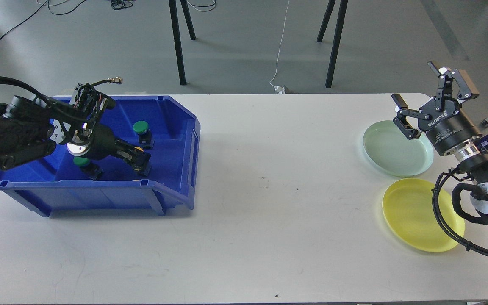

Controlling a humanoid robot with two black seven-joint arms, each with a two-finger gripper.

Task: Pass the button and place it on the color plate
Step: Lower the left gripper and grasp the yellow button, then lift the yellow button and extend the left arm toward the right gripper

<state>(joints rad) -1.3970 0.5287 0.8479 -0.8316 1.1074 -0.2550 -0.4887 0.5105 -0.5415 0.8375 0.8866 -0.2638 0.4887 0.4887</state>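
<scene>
Sitting inside the blue bin (176,140) at the table's left end are two green buttons on dark bases: one green button (141,126) stands toward the bin's far side, upright and clear of the arm, and a second green button (82,162) lies nearer the front wall, partly hidden under the left arm's wrist. A small yellow spot shows between them, just beside the fingers, but too little of it is visible to say what it is. The left gripper (141,163) reaches down into the bin, its dark fingers pointing toward the bin's front right corner; they are seen against the blue floor so tightly together and so dark that whether they are parted or holding anything cannot be told. The bin rests on the white table (261,199). Well apart from it, at the table's right end, lie two plates: a pale green plate (390,163) farther back and a yellow plate (413,218) nearer the front, close beside each other. The right gripper (417,112) hangs above the far edge of the pale green plate, its fingers spread wide with nothing between them.
</scene>
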